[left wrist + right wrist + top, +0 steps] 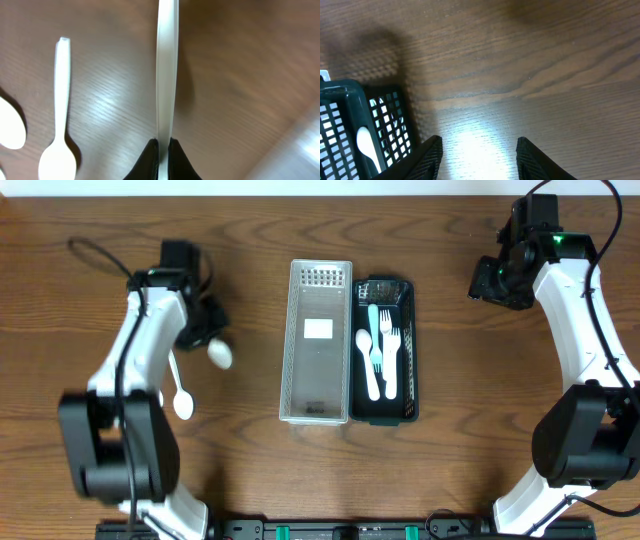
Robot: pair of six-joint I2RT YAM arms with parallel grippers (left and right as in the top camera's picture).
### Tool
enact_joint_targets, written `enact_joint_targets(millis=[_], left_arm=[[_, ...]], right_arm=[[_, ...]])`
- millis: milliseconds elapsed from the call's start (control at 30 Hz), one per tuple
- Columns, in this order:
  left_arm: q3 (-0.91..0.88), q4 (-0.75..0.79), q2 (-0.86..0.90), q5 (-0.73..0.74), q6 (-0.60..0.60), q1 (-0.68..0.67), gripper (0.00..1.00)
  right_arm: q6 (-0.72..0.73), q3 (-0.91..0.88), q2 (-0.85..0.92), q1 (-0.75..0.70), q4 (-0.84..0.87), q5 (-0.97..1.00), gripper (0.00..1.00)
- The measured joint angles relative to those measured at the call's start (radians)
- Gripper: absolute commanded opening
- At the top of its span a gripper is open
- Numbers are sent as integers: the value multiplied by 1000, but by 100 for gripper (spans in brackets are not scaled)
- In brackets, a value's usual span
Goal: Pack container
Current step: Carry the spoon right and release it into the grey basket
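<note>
My left gripper (207, 332) (163, 146) is shut on a white plastic spoon (219, 355), which shows edge-on in the left wrist view (166, 75) above the wood table. A second white spoon (181, 396) (59, 125) lies flat on the table beside it. A dark green basket (407, 350) (350, 100) holds several white and teal forks and spoons (378, 350). An empty white basket (318, 340) stands against its left side. My right gripper (490, 280) (479, 142) is open and empty over bare table to the right of the green basket.
Another white rounded piece (10, 131) lies at the left edge of the left wrist view. A black cable (95, 255) runs along my left arm. Bare wood lies between the white basket and the left arm.
</note>
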Motion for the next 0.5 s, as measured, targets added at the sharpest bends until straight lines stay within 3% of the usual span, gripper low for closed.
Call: enact_joint_targets(millis=[233,500], left_arm=[[73,-13,-224,-38,176,-330,6],[72,-12,-91,-64,217,-465,6]], right_arm=[[0,0,0,0,15,0,51],[0,0,0,0,18,0,51]])
